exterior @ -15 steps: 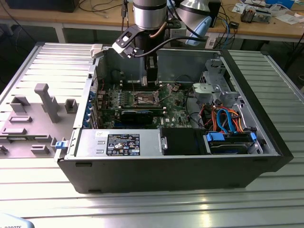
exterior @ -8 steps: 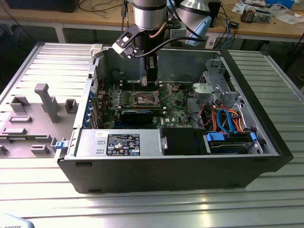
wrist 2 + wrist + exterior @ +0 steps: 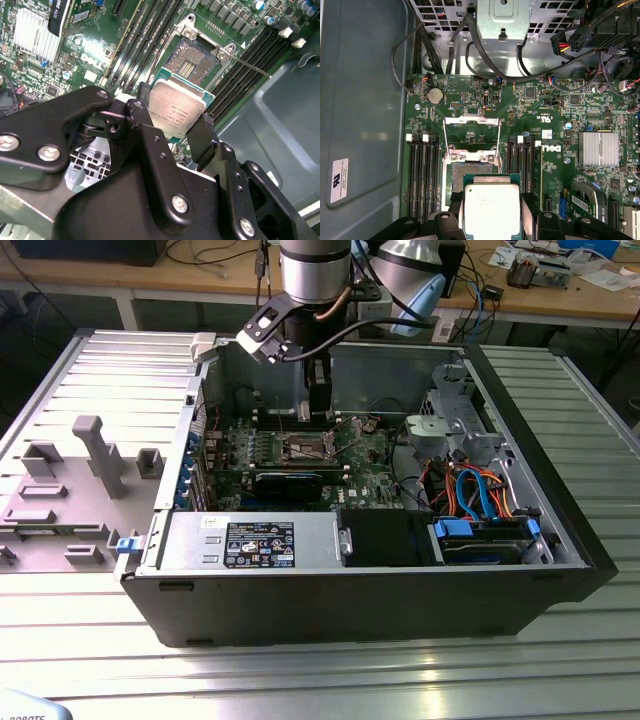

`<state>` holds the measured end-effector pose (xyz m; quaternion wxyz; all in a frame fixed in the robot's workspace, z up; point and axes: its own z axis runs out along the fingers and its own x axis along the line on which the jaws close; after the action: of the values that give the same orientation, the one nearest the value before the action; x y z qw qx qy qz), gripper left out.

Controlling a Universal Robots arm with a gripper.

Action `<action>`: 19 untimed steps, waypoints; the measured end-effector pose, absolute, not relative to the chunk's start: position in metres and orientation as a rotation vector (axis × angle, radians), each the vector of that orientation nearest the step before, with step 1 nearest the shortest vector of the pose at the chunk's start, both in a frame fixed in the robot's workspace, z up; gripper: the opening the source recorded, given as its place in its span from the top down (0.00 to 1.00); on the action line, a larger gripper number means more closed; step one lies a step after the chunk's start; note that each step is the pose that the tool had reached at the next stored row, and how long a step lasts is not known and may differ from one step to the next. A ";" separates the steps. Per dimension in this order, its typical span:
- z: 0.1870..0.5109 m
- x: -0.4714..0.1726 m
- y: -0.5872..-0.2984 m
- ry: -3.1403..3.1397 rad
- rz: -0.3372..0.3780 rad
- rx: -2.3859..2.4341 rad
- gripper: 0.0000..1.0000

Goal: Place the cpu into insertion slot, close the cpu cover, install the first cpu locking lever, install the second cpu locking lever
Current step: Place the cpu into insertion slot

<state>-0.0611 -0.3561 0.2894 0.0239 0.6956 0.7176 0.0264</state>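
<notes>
Black gripper (image 3: 175, 116) pinches the cpu (image 3: 177, 107) near the insertion slot (image 3: 192, 61)

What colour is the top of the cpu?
Silver-grey; the cpu shows best in the first wrist view.

cpu (image 3: 491, 210), cut off by the first wrist view's edge; insertion slot (image 3: 470, 169), partly hidden behind it

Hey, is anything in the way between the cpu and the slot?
Nothing visible. The end effector holds the cpu close to the slot, whose centre lies bare; the cover is swung open off it.
</notes>
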 end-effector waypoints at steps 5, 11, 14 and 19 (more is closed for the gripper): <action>0.275 -0.061 -0.354 2.218 0.081 2.155 0.46; 0.266 -0.061 -0.352 2.214 0.081 2.159 0.46; 0.266 -0.061 -0.352 2.214 0.081 2.159 0.46; 0.266 -0.061 -0.352 2.214 0.081 2.159 0.46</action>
<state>-0.0612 -0.3522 0.2659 0.0240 0.6976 0.7156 0.0262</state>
